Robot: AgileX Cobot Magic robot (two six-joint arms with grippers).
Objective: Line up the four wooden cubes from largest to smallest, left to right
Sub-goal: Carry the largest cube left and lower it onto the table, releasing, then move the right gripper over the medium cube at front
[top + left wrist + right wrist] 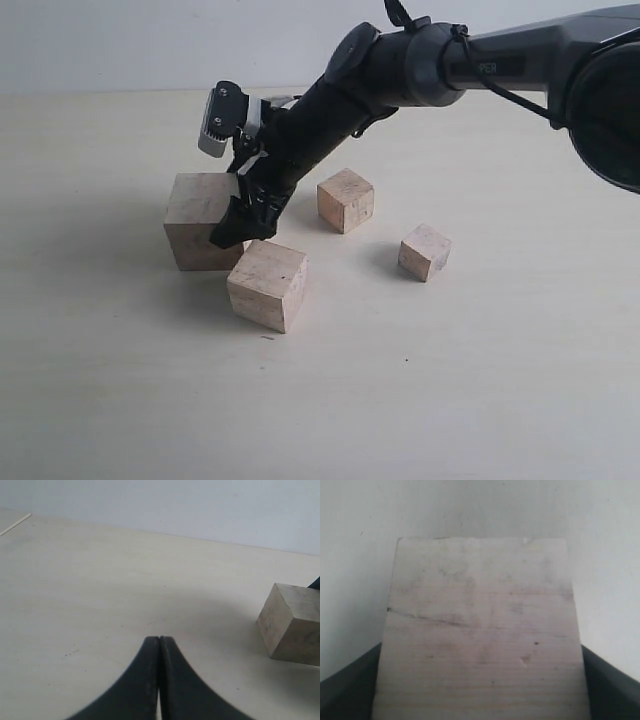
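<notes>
Four pale wooden cubes stand on the table. The largest cube (198, 215) is at the left, and the second-largest (268, 286) sits just in front of it to the right. Further right are the third cube (346, 200) and the smallest (425, 251). My right gripper (240, 228) reaches across and is shut on the largest cube (480, 630), with dark fingers (350, 685) against both of its sides. In the left wrist view my left gripper (159, 639) is shut and empty above bare table, well short of the largest cube (292, 622). It does not show in the exterior view.
The right arm (420, 65) slants over the back of the beige table (450, 400). A white wall rises behind the table. A thin pale strip (15, 524) lies far off in the left wrist view.
</notes>
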